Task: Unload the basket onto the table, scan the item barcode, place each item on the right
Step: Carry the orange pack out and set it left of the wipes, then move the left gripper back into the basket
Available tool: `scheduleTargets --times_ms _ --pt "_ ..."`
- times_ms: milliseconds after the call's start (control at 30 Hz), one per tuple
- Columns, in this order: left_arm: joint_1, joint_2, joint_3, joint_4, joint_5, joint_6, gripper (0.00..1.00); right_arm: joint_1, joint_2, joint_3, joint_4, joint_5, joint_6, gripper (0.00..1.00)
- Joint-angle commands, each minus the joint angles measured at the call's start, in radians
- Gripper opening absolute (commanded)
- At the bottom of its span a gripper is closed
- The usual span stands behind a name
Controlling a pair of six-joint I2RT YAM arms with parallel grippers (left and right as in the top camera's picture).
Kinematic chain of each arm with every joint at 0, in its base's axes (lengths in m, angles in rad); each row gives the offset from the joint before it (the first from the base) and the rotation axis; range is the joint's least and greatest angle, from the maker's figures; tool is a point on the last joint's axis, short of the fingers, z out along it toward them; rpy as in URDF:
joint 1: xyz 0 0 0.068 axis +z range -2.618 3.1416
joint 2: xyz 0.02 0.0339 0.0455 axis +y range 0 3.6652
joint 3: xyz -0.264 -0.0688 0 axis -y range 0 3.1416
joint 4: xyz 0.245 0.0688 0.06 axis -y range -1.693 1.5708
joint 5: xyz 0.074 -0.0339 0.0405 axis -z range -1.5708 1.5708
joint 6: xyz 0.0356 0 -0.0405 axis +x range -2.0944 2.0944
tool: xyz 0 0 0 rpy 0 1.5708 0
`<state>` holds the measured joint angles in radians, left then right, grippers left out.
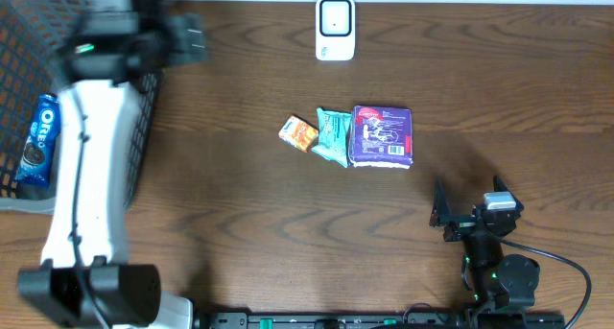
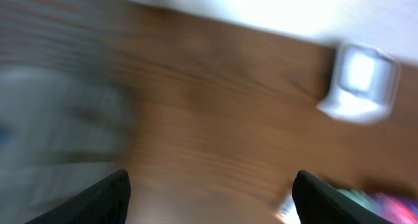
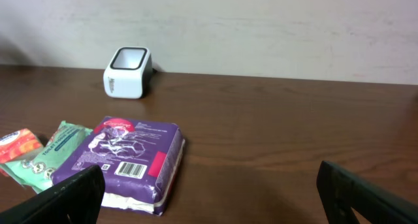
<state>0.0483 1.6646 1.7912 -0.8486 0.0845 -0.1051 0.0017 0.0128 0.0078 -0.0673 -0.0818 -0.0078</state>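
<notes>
Overhead, you have open tabletop right of the purple packet; a basket fills the left edge. Your left gripper and right gripper gape wide, empty.

Right end effector is sitting low over the tabletop, its fingers standing wide apart with nothing between them. Purple pack is lying flat, its barcode facing the camera. Green packet is lying just beside it on the left, with the orange packet beyond. White scanner is standing at the back near the wall.
</notes>
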Motion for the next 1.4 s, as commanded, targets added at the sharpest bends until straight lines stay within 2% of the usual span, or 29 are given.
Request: scheduleTargets --times_ms 0,100,267,400,900,1100,1367 --pt "0.110 -0.013 0.012 0.010 -0.324 -0.005 0.79 -0.007 -0.003 -0.002 -0.003 -0.006 0.011 0.99" --pt "0.195 0.004 0.010 0.012 -0.455 -0.005 0.79 -0.007 -0.003 -0.002 -0.003 -0.006 0.011 0.99" --pt "0.300 0.054 -0.007 0.009 -0.484 -0.009 0.79 -0.007 -0.003 -0.002 -0.003 -0.006 0.011 0.99" --pt "0.348 0.127 -0.007 0.008 -0.588 -0.008 0.80 -0.007 -0.003 -0.002 -0.003 -0.006 0.011 0.99" --pt "0.388 0.419 -0.008 0.025 -0.586 0.072 0.80 -0.007 -0.003 -0.002 -0.003 -0.006 0.011 0.99" --pt "0.394 0.526 -0.008 0.040 -0.494 0.130 0.80 -0.007 -0.003 -0.002 -0.003 -0.006 0.011 0.99" --pt "0.433 0.563 -0.008 0.094 -0.496 0.139 0.80 -0.007 -0.003 -0.002 -0.003 -0.006 0.011 0.99"
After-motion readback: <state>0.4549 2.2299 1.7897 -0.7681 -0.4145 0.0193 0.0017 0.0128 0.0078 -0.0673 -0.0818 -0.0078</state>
